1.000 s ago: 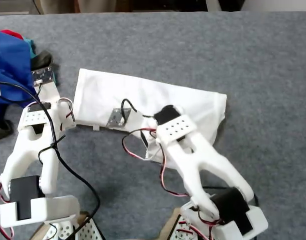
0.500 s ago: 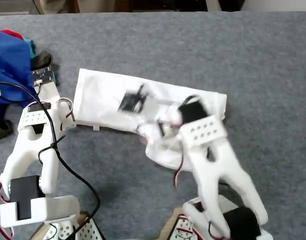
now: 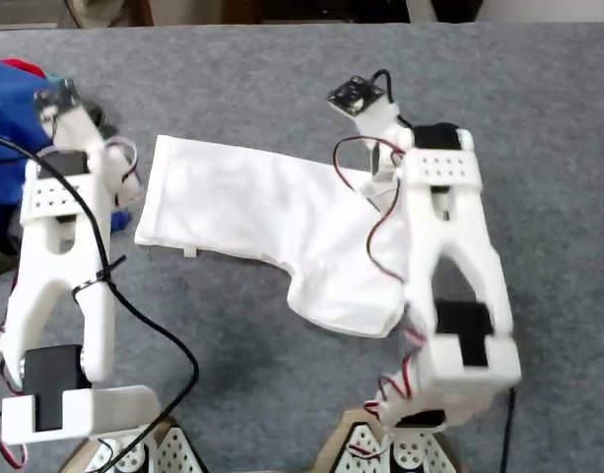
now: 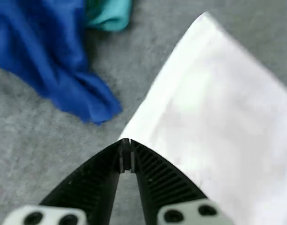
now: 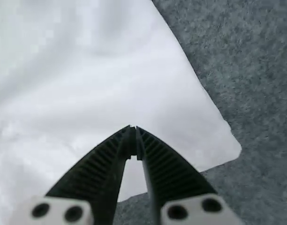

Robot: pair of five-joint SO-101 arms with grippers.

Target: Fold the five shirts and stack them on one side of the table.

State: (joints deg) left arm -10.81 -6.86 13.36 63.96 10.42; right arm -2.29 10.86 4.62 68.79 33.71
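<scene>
Progress: low. White shirt (image 3: 252,202) lies mid-table (image 3: 538,118), part folded: one long band with a loose flap sagging toward my bases, not a tidy rectangle yet. Blue shirt (image 3: 11,118) is bunched at the left edge with teal cloth (image 4: 108,14) and red cloth (image 3: 21,67), all unfolded. No stack begun. Judgement: first shirt in hand; the others and the stacking remain.

Left pincer (image 4: 125,154): clenched, tips together right at the white shirt's edge, near a corner. I cannot tell whether a pinch of cloth is caught between them or they merely meet above it.

Right pincer (image 5: 132,140): clenched likewise, over the shirt's other end, close to a corner that lies flat on the grey. Nothing visibly caught.

View notes: the high view gives most of the shirt's outline, the flap, and my arms at either end, but my wrists cover the tips. The wrist views give the tips. The left one also shows a blue fold near the shirt's corner, apart from it, grey between.
</scene>
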